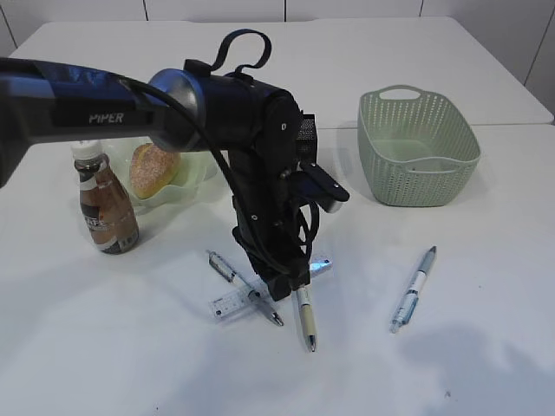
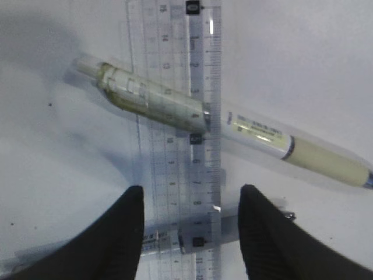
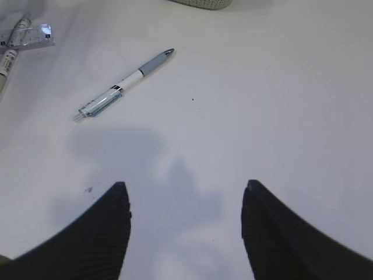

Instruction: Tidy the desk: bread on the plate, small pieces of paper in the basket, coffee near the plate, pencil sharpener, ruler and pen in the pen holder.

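Desk (image 1: 486,347) with three pens, one ruler (image 2: 175,175); both end effectors open, empty

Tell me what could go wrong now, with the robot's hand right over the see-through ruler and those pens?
1. The clear plastic ruler lies on top of two pens, so the left gripper's open fingers may slide off it.
2. A cream-and-white pen lies crosswise under the ruler and a second, silver pen crosses it between the fingers, so closing could grab or flick a pen as well.
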Robot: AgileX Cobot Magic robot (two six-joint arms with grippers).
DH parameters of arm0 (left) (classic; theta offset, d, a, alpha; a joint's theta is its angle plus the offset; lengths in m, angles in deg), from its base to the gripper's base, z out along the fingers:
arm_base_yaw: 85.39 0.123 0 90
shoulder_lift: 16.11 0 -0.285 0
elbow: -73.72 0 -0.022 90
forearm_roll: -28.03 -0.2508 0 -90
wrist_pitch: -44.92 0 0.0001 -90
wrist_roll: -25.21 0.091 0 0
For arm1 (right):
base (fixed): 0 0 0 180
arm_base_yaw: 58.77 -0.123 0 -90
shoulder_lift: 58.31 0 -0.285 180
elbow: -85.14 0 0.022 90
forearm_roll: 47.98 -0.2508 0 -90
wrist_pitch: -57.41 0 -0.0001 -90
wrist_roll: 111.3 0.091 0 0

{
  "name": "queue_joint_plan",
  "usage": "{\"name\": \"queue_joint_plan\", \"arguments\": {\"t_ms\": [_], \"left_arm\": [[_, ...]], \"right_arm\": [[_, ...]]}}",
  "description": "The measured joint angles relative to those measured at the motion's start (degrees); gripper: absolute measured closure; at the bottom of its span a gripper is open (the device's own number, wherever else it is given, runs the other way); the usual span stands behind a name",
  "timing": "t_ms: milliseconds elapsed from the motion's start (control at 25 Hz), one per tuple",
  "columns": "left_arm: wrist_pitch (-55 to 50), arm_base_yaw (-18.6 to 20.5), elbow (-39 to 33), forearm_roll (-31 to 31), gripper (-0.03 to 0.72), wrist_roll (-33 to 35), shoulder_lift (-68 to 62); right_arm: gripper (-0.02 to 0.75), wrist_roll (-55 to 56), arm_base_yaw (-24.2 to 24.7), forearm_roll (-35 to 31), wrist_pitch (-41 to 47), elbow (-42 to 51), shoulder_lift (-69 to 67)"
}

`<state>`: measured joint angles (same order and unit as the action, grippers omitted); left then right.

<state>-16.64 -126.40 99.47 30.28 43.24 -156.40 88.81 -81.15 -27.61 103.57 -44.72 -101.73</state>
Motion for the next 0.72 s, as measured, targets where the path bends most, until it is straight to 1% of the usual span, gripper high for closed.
{"name": "queue_joint_plan", "arguments": {"t_ms": [720], "left_arm": [[3.9, 0.0, 0.0, -0.8, 0.316, 0.0, -1.1]], "right_arm": [[0.26, 0.0, 0.0, 0.0, 0.0, 0.0, 0.0]]}}
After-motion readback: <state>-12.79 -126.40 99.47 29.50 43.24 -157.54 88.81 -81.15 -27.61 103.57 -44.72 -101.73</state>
